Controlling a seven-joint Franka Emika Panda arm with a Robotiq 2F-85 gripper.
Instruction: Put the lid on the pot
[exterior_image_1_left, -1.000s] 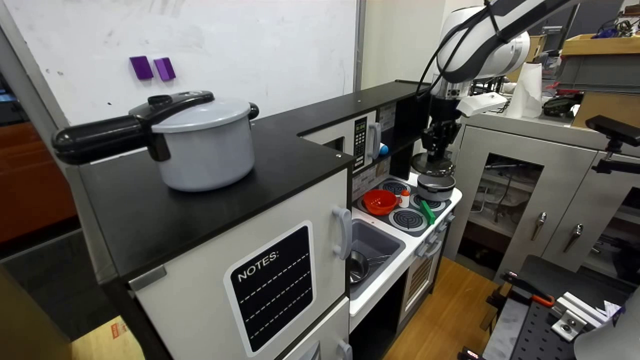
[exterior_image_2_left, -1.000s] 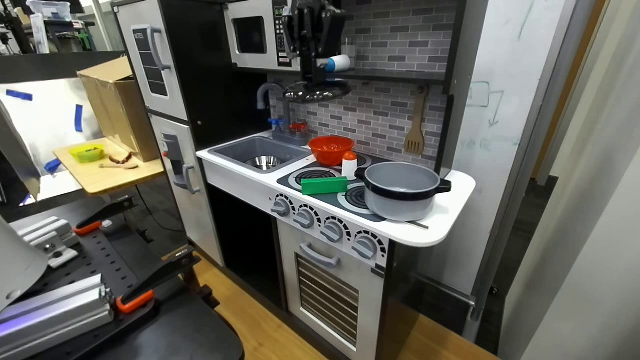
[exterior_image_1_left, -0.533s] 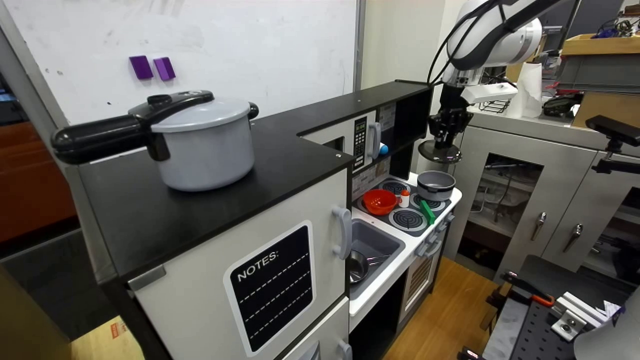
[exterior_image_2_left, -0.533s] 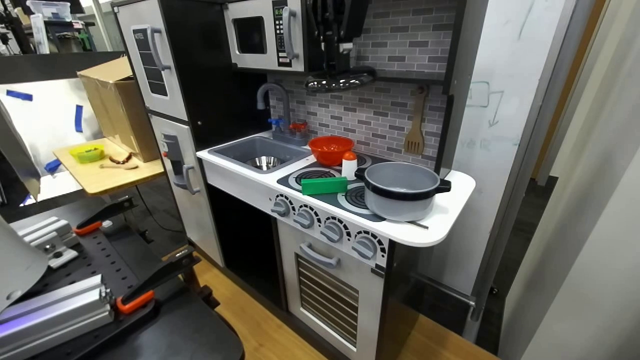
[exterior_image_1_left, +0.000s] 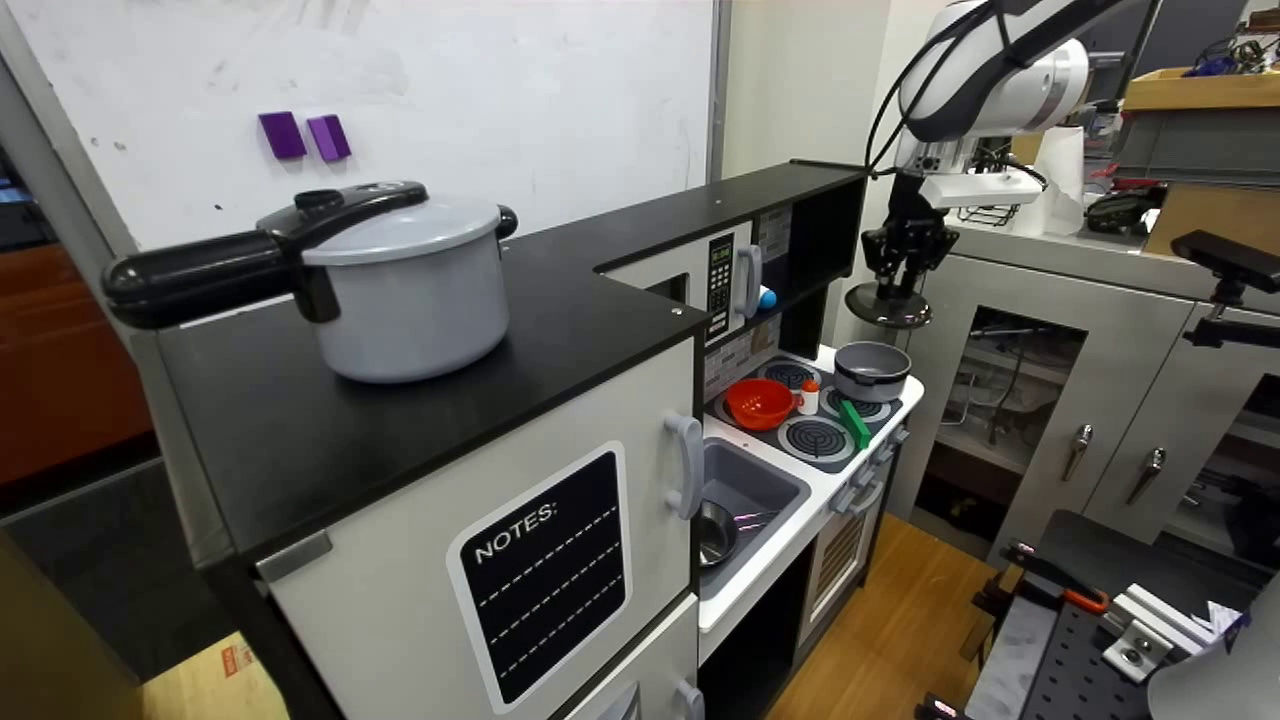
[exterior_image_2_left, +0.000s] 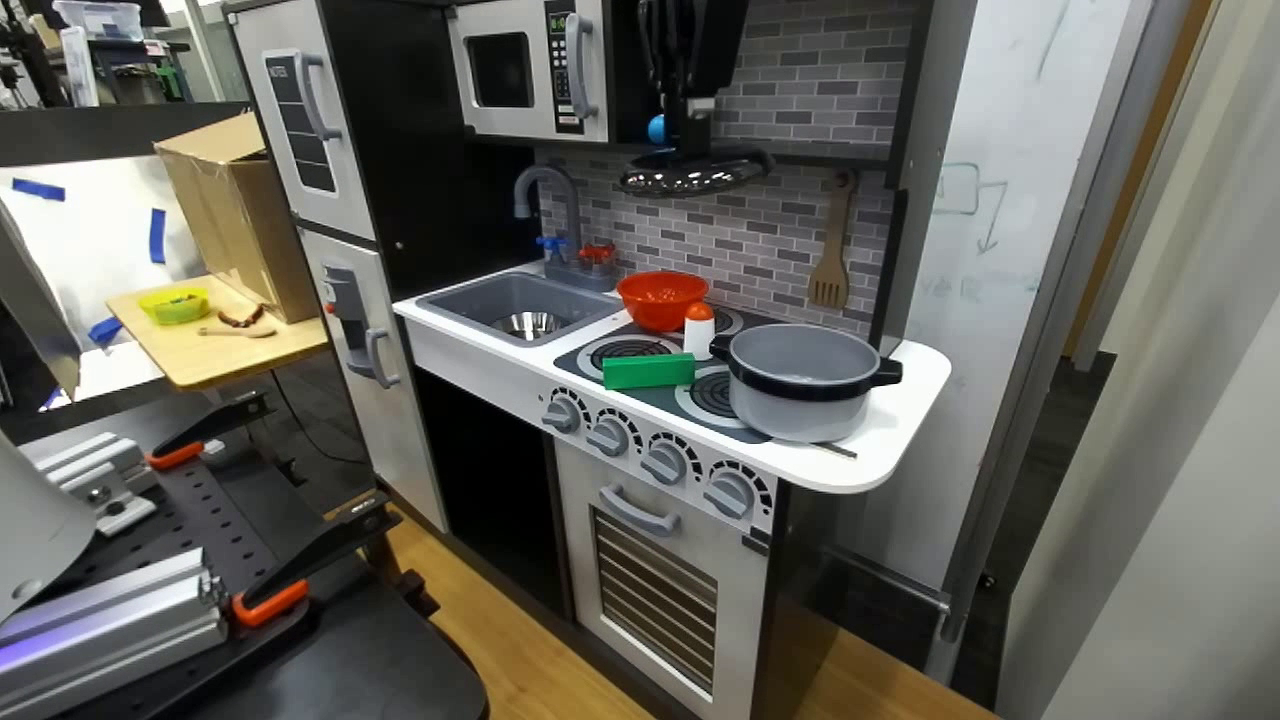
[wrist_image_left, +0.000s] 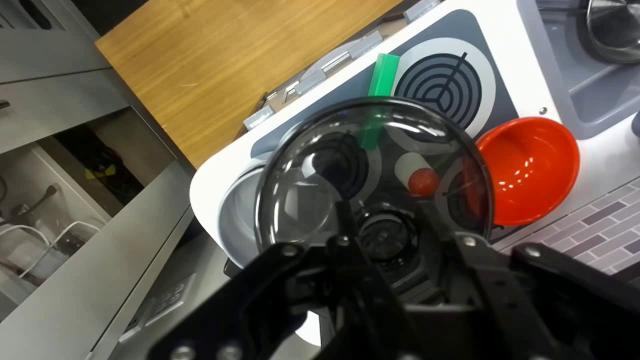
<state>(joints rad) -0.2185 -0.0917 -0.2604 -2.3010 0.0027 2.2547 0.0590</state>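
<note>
The pot (exterior_image_1_left: 872, 374) is round and grey with a black band and handles. It stands uncovered on the stove's end burner in both exterior views (exterior_image_2_left: 800, 408). The lid (exterior_image_1_left: 888, 308) is a clear glass disc with a dark rim and black knob. My gripper (exterior_image_1_left: 895, 283) is shut on the lid's knob and holds the lid roughly level in the air, well above the stove, as the exterior view (exterior_image_2_left: 697, 176) also shows. In the wrist view the lid (wrist_image_left: 312, 195) overlaps part of the pot (wrist_image_left: 235, 215), which lies off to its left. My fingers (wrist_image_left: 387, 220) flank the knob.
A red bowl (exterior_image_2_left: 662, 300), an orange-capped white shaker (exterior_image_2_left: 699, 333) and a green block (exterior_image_2_left: 648, 371) stand beside the pot. A sink (exterior_image_2_left: 520, 308) holds a metal pan. A shelf (exterior_image_2_left: 820, 151) and microwave (exterior_image_2_left: 520, 70) are behind. A large pressure-cooker pot (exterior_image_1_left: 410, 300) stands on the upper counter.
Over the last second my gripper has carried the lid to the right in both exterior views, rising and then dropping slightly. The pot and the other objects have not moved.
</note>
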